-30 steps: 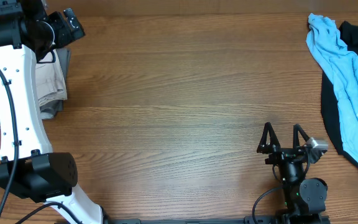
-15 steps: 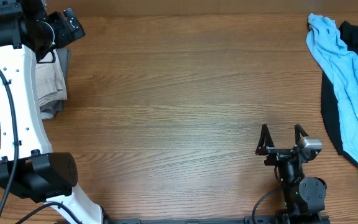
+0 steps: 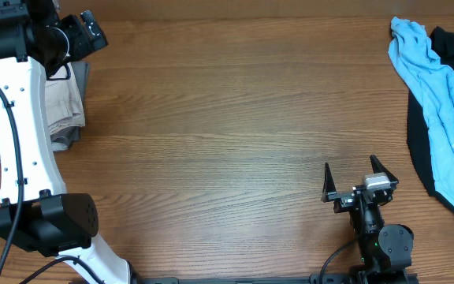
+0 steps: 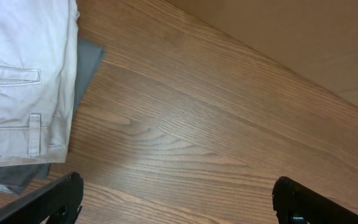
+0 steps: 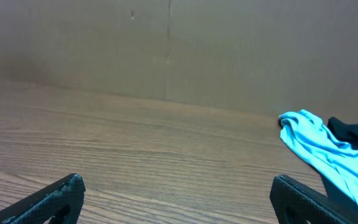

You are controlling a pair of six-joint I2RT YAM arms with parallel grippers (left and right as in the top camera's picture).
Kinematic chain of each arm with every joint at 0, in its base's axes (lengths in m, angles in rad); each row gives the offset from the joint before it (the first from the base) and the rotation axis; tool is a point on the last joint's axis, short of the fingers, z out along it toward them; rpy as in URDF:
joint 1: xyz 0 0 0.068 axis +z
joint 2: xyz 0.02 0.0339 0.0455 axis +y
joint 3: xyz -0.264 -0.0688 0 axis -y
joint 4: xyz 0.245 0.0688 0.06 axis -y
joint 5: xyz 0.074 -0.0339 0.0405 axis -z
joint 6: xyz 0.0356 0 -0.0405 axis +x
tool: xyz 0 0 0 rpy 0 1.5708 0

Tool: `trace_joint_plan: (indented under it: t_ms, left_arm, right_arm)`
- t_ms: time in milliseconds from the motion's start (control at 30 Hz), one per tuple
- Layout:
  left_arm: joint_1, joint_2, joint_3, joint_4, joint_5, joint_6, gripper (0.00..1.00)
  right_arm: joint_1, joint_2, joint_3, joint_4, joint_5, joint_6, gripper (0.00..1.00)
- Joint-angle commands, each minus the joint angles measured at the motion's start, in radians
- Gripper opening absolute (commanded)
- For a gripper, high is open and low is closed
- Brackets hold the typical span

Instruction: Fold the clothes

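**Plain wood table, tan wall behind it**

So the table point(image 3: 227, 118) is a mid-brown wood top with long grain lines running side to side in the overhead view, and it fills that frame edge to edge. A flat tan wall point(image 5: 229, 50) stands right at its far edge. It's matte and looks like board or cardboard, honestly can't tell which. One thin vertical seam point(image 5: 168, 37) runs down it toward the tabletop. Light is soft and even, with a faint sheen on the wood. In the right wrist view the wall goes a bit darker toward its lower left.
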Motion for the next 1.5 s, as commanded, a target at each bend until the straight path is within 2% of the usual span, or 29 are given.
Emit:
trace_joint_plan:
  t_ms: [0,900,1067,1300,1467]
  left_arm:
    - [-0.002,0.000,0.000,0.000,-0.007,-0.002,1.00]
    - [-0.002,-0.014,-0.001,0.000,-0.010,-0.002,1.00]
    - [-0.040,-0.139,-0.001,0.000,-0.010,-0.002,1.00]
    - [-0.170,-0.381,-0.008,0.000,-0.010,-0.002,1.00]
    - [-0.248,-0.568,-0.098,0.001,-0.009,-0.002,1.00]
  right_arm:
    - [0.005,-0.006,-0.010,0.005,-0.006,-0.019,1.00]
    - [0.005,-0.006,-0.010,0.005,-0.006,-0.019,1.00]
    - [0.005,-0.006,-0.010,0.005,-0.006,-0.019,1.00]
    - [0.005,-0.006,-0.010,0.005,-0.006,-0.019,1.00]
    - [0.005,-0.006,-0.010,0.005,-0.006,-0.019,1.00]
